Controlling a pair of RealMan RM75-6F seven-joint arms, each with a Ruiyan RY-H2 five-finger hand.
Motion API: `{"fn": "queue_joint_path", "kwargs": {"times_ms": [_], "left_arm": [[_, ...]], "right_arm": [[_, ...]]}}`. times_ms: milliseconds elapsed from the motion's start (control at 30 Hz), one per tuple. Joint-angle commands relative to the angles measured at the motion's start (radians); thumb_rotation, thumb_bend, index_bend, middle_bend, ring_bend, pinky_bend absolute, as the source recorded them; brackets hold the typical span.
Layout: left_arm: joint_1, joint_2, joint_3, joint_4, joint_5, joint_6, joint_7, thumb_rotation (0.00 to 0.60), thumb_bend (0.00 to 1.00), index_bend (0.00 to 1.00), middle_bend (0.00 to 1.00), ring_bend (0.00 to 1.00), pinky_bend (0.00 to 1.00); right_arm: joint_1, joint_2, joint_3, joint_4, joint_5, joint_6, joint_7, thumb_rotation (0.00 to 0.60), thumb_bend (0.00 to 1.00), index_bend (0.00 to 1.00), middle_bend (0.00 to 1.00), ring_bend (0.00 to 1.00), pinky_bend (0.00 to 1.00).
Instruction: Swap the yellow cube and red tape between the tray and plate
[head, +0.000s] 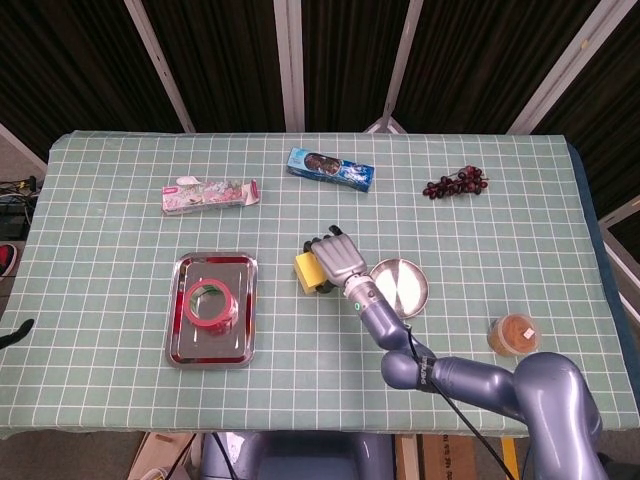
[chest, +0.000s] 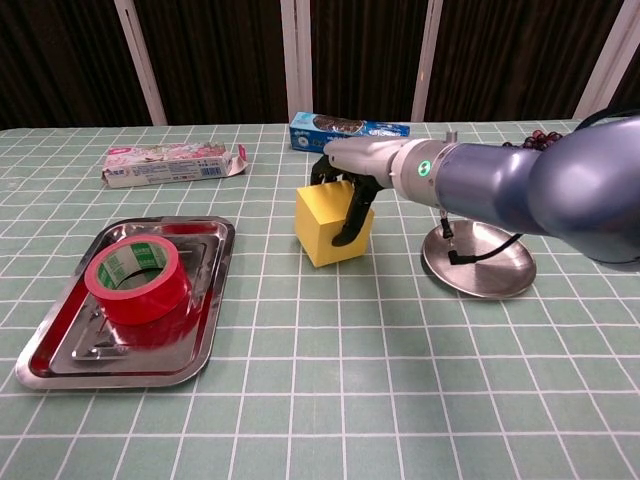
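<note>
Right hand: wrapped over the top and right side of the cube, fingers curled down around it; it has hold of the cube, between the tray and the plate.
Cube: yellow, tilted, its lower edge at or just above the bench; I cannot tell whether it touches. In the head view the cube pokes out to the left of the hand.
Left hand: only a black fingertip to be seen, at the left edge of the head view.
Tape: red roll lying flat inside the tray, toward its far end.
Tray: shiny metal, at the left.
Plate: round, metal, nothing on it, just right of the hand; a thin cable from the arm hangs in front of it.
Far side: a pink box at the left, a blue box in the middle, dark grapes at the right.
Near right: a small cup with brown contents.
</note>
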Motion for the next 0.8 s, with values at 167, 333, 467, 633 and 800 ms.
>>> {"fn": "queue_joint_path", "kwargs": {"times_ms": [167,333,467,633,800], "left_arm": [[0.002,0.004,0.000,-0.003,0.002,0.004,-0.004,0.600,0.00,0.15,0.00,0.00,0.04],[0.004,0.006,-0.002,-0.006,-0.001,0.008,-0.001,0.600,0.00,0.16,0.00,0.00,0.04],[0.000,0.006,0.002,-0.005,0.005,0.001,0.000,0.600,0.00,0.16,0.00,0.00,0.04],[-0.003,0.018,0.019,-0.020,0.041,-0.001,-0.006,0.600,0.00,0.16,0.00,0.00,0.04],[-0.005,0.053,0.054,-0.080,0.112,-0.004,-0.035,0.600,0.00,0.15,0.00,0.00,0.04]], "right_arm": [[0.037,-0.064,-0.015,0.124,-0.063,-0.017,0.036,0.600,0.25,0.36,0.27,0.20,0.09],[0.037,-0.017,-0.018,0.082,-0.015,-0.049,0.022,0.600,0.14,0.03,0.00,0.00,0.00],[0.024,0.030,-0.013,0.008,-0.012,0.025,-0.005,0.600,0.08,0.00,0.00,0.00,0.00],[-0.010,0.199,-0.030,-0.210,0.075,0.136,-0.138,0.600,0.07,0.00,0.00,0.00,0.00],[-0.133,0.447,-0.105,-0.572,0.123,0.358,-0.238,0.600,0.07,0.00,0.00,0.00,0.00]]}}
